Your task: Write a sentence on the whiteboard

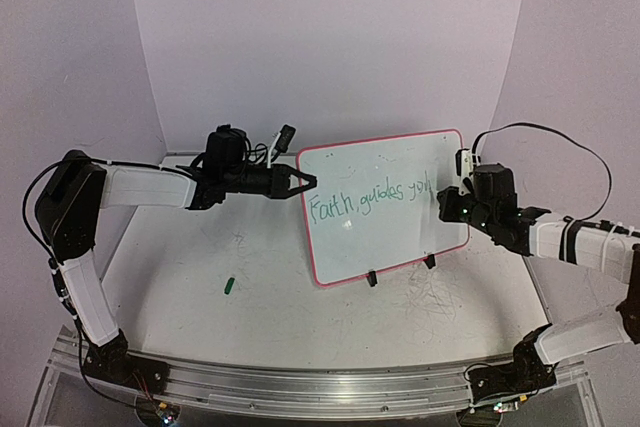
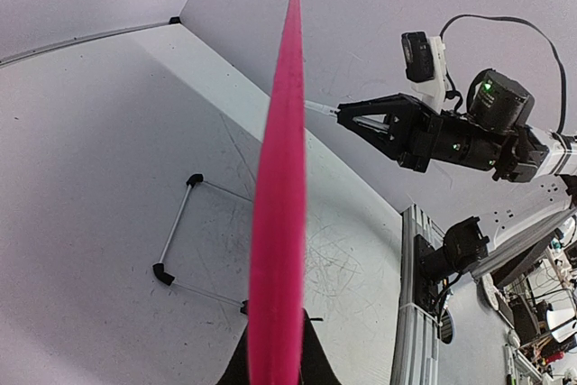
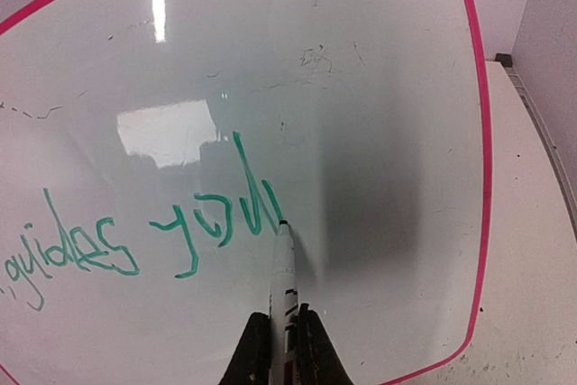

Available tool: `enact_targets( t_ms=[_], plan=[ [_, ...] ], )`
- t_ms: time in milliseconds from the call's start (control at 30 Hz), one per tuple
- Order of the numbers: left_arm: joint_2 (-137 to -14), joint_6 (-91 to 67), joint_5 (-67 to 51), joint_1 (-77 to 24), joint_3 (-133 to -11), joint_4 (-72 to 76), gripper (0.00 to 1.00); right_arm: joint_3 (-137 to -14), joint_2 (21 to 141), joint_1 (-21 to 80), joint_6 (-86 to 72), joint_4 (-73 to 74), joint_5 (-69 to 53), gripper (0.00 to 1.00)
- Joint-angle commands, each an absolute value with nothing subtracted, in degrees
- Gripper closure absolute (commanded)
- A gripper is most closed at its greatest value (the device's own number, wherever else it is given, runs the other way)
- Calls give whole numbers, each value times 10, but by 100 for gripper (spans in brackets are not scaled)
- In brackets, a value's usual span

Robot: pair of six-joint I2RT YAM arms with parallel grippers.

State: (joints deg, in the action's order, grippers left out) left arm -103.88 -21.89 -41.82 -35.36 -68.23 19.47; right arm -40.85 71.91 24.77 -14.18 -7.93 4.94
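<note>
One whiteboard (image 1: 390, 237) stands upright on its two clip feet (image 1: 372, 279) at mid-desk (image 1: 200, 287), tilted back. The left fingers (image 1: 300, 185) are clamped on its left edge. The right fingers (image 1: 447, 209) are closed around one marker (image 3: 284, 263), whose tip touches the board at the right end of the single green sentence (image 1: 365, 199), about "Faith guides you". One small green piece (image 1: 229, 285) lies near left.

- We see our right gripper (image 3: 281, 326) clamped on a white marker (image 3: 283, 263).
- Its tip touches the whiteboard (image 3: 379, 87).
- On the whiteboard, the green sentence (image 3: 135, 236) ends at that tip.
</note>
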Motion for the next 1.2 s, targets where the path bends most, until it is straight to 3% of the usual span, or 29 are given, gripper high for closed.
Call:
enact_targets(
  t_ms=[0, 300, 700, 1167],
  plan=[
    [-1030, -189, -363, -349, -684, 128, 100, -443, 733, 246, -146, -114, 66, 100],
    [-1027, -187, -361, -349, -680, 127, 100, -444, 732, 240, -161, -92, 112, 100],
    [-1028, -184, -365, -349, -681, 125, 100, -410, 675, 172, -138, -120, -50, 100],
    [-1031, -181, -365, -349, -684, 123, 100, -415, 703, 172, -133, -130, -40, 100]
  ],
)
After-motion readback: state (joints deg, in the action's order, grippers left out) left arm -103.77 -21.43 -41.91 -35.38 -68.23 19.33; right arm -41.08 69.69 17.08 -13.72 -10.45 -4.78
